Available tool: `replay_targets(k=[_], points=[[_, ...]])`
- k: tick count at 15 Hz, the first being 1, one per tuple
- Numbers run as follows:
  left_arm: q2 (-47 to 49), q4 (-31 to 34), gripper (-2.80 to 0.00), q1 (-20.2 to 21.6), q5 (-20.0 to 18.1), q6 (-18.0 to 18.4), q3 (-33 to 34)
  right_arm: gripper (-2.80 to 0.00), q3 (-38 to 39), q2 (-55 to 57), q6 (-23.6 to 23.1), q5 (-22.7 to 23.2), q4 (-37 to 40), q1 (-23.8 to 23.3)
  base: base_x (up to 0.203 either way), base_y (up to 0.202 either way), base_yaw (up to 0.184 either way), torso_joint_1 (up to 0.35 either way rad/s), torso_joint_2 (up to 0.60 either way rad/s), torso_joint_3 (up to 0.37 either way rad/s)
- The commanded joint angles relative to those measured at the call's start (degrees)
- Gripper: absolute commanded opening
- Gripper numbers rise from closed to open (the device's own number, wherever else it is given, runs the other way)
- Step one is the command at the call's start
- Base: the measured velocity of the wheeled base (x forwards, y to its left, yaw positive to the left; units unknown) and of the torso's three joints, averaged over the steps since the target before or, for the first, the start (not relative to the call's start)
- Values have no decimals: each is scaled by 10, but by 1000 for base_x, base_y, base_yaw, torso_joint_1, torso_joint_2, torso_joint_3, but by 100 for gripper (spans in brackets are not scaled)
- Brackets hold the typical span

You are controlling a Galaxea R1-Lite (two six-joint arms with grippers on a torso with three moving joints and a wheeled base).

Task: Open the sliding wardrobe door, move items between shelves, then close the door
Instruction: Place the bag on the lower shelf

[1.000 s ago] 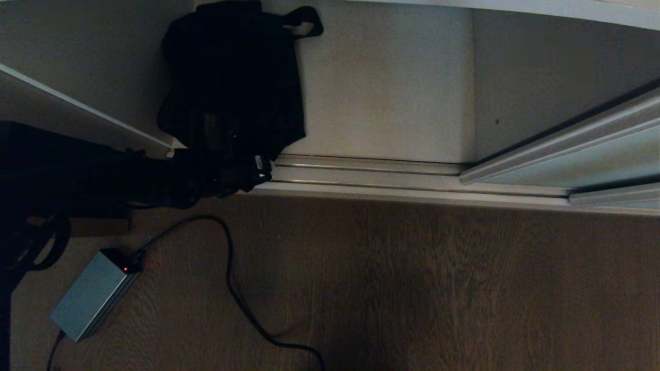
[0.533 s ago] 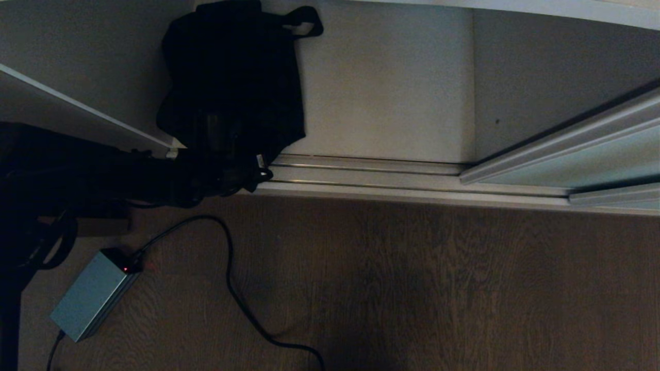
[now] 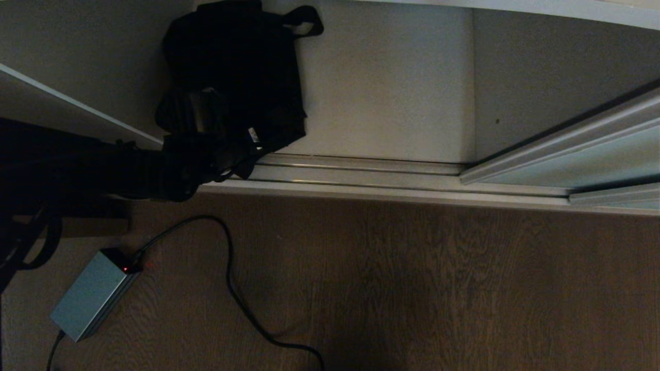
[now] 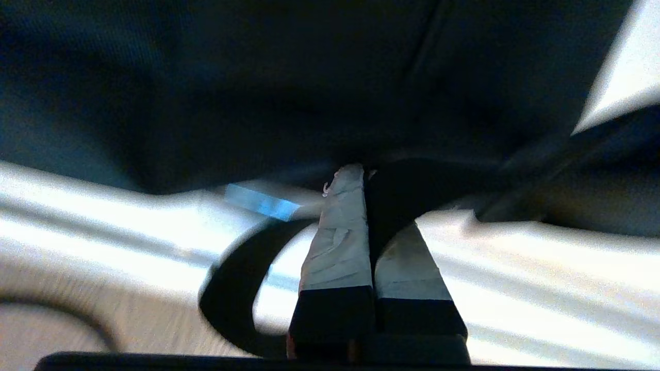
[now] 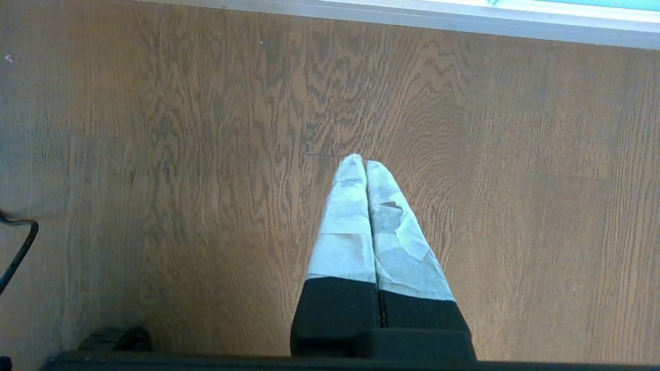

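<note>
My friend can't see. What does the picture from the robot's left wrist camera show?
The left gripper is pinched shut on a strap of the black bag, whose dark fabric fills the space above. Beneath the strap loop lie the pale floor track and some wooden floor.

The left arm (image 3: 77, 170) is a thick black limb, entering from the left edge; a black cable (image 3: 36, 247) loops beneath it; the left gripper (image 4: 363, 172) has black finger bases and tips wrapped in creased pale tape; the right gripper (image 5: 361, 159) is wrapped alike.
</note>
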State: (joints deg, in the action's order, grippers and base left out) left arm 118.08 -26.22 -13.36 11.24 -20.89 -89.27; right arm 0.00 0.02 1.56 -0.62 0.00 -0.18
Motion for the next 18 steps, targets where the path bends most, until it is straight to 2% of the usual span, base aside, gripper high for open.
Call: replay_targets(k=[1, 4, 8, 11, 14, 16, 18], points=[[-5, -39, -280, 0, 17, -14, -12, -280, 1, -2, 0, 0, 0, 0, 0, 0, 0, 0, 0, 0], [1, -129, -280, 0, 60, -11, -23, -280, 1, -2, 0, 0, 0, 0, 0, 0, 0, 0, 0, 0], [24, -246, -280, 9, 72, 18, -49, -280, 1, -2, 0, 0, 0, 0, 0, 0, 0, 0, 0, 0], [30, -258, -280, 20, 73, 25, -58, -280, 0, -2, 0, 0, 0, 0, 0, 0, 0, 0, 0, 0], [58, -271, -280, 34, 73, 26, -104, -280, 0, -2, 0, 0, 0, 0, 0, 0, 0, 0, 0, 0], [82, -317, -280, 47, 74, 30, -138, -280, 0, -2, 0, 0, 0, 0, 0, 0, 0, 0, 0, 0], [106, -363, -280, 58, 74, 54, -162, -280, 0, -2, 0, 0, 0, 0, 0, 0, 0, 0, 0, 0]])
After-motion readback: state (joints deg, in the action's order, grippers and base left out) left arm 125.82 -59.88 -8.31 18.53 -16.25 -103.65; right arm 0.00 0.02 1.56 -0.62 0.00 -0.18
